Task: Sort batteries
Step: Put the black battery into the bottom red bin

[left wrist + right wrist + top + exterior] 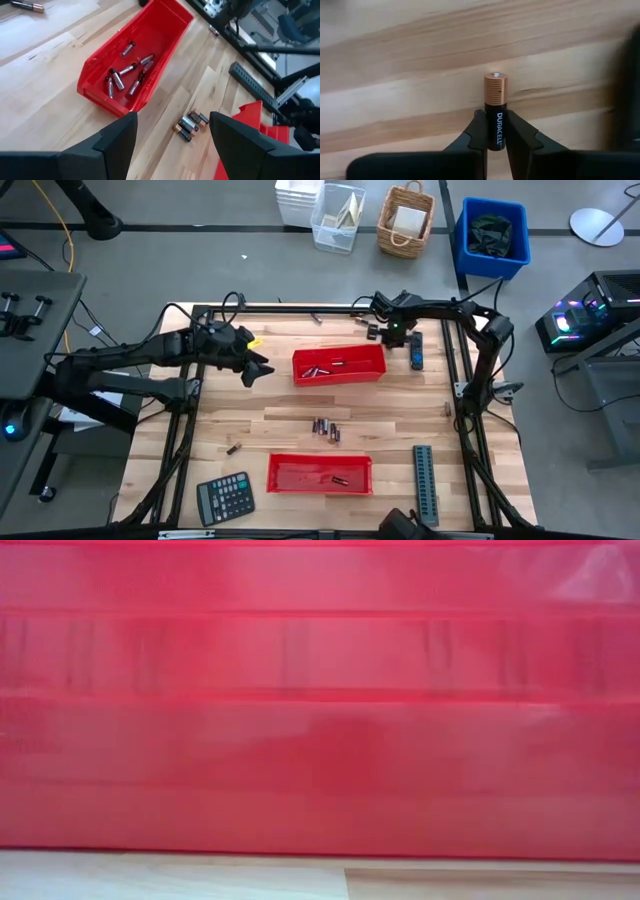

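1 battery [495, 112], base visible between right pincer [495, 131] fingers

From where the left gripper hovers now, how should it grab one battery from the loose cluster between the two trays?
Left gripper is open. Take an outer battery of the cluster across its middle, coming straight down: they lie flat, packed side by side, so only the edge ones leave finger room.

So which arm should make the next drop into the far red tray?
Right. The right gripper is already shut on a battery, down at the table just beyond the far red tray. The left gripper is open and empty, on that tray's other side.
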